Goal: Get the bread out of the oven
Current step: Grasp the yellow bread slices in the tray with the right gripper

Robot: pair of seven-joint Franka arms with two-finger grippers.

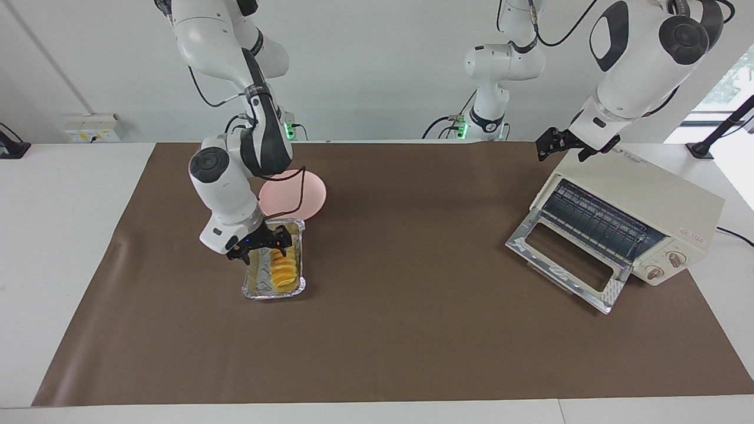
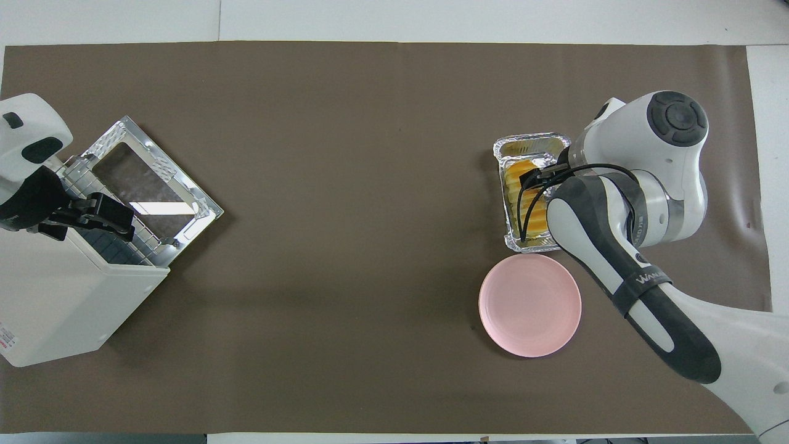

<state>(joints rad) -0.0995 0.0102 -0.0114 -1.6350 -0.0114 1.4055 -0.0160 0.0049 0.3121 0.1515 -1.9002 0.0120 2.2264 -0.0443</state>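
Note:
The bread [image 1: 281,270] is a golden-yellow ridged loaf lying in a crinkled silver foil tray [image 1: 274,294] toward the right arm's end of the table. It also shows in the overhead view [image 2: 523,185], partly covered by the arm. My right gripper [image 1: 262,244] is low over the tray, at the middle of the loaf. The cream-white oven [image 1: 648,200] stands at the left arm's end with its glass door [image 1: 565,259] dropped open and its wire rack bare. My left gripper [image 1: 568,147] hangs over the oven's top.
A pink plate [image 1: 294,194] lies beside the foil tray, nearer to the robots, with nothing on it [image 2: 530,305]. A brown mat [image 1: 412,235] covers the table between tray and oven. The oven [image 2: 61,308] and its open door [image 2: 148,179] sit at the mat's edge.

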